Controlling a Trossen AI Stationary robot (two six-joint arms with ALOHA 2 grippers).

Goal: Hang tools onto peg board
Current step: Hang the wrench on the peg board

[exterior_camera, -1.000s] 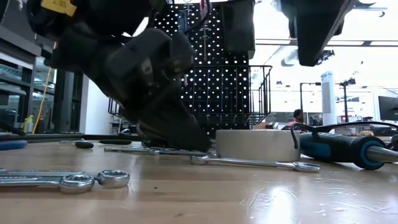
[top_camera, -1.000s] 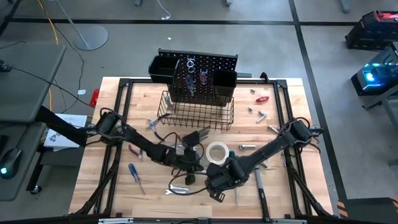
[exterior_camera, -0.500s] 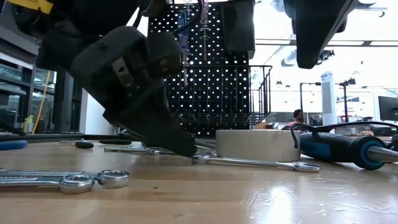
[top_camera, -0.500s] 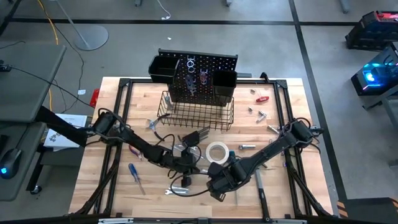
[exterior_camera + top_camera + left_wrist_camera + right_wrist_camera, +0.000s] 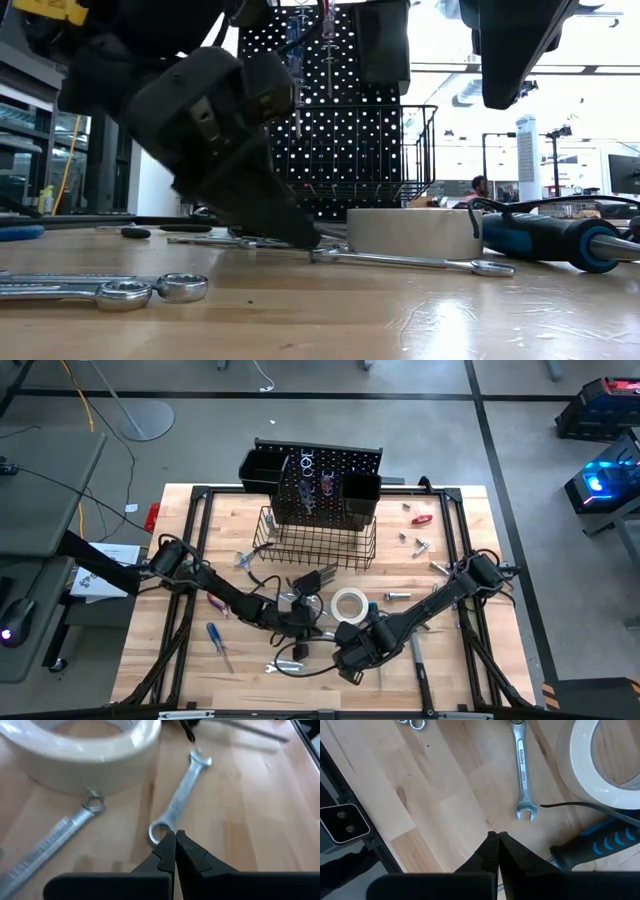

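My left gripper [image 5: 175,836] is shut, tips down on the table at the ring end of a silver wrench [image 5: 181,795] that lies flat beside the white tape roll [image 5: 349,603]. A second wrench [image 5: 50,851] lies on the roll's other side. My right gripper [image 5: 496,836] is shut and hangs above the bare wood near the table's front, holding nothing. Below it lie another wrench [image 5: 522,770] and a blue-handled screwdriver [image 5: 592,851]. The black peg board [image 5: 325,480] stands at the far edge, with a few tools hanging on it. My left gripper's shut fingertips [image 5: 167,845] stand against the rim of the wrench's ring end [image 5: 157,831], slanting down from the table's left. The wrench lies flat on the wood, its open end pointing away from the fingers. Whether the tips press on the ring I cannot tell.
A wire basket [image 5: 320,540] juts out from the board's foot. Two wrenches [image 5: 110,290] lie close to the front edge. A blue screwdriver [image 5: 218,645] and red pliers [image 5: 215,603] lie at the left. Small bits and a red-handled tool [image 5: 420,518] lie at the far right.
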